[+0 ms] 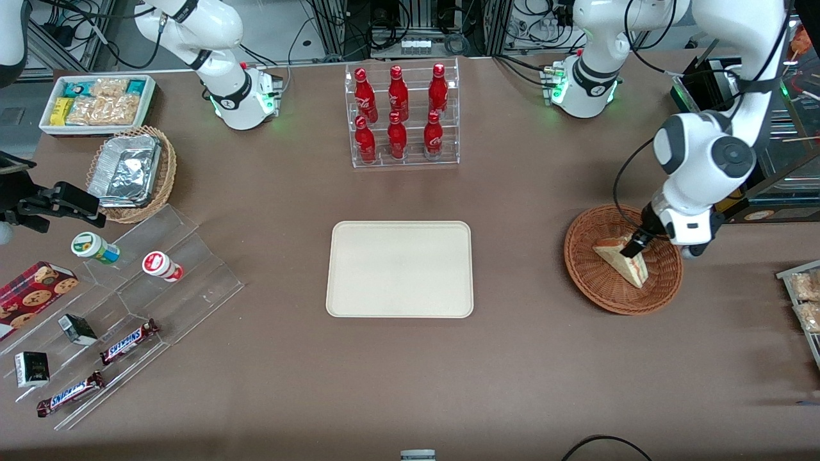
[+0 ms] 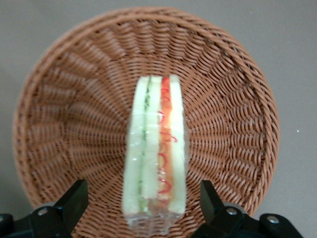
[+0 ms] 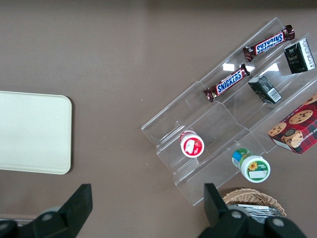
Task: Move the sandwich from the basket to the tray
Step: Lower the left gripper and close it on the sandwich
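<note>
While the tray [image 1: 400, 269] is lying bare in the middle of the table, the claw [image 2: 143, 210] is hanging over the wicker basket [image 1: 605, 288], fingers [image 2: 74, 201] standing apart either side of the wrapped sandwich [image 2: 156, 153], touching nothing. The sandwich is standing on edge in the basket; closing off-centre is likely tipping it or slipping on its film wrap.
</note>
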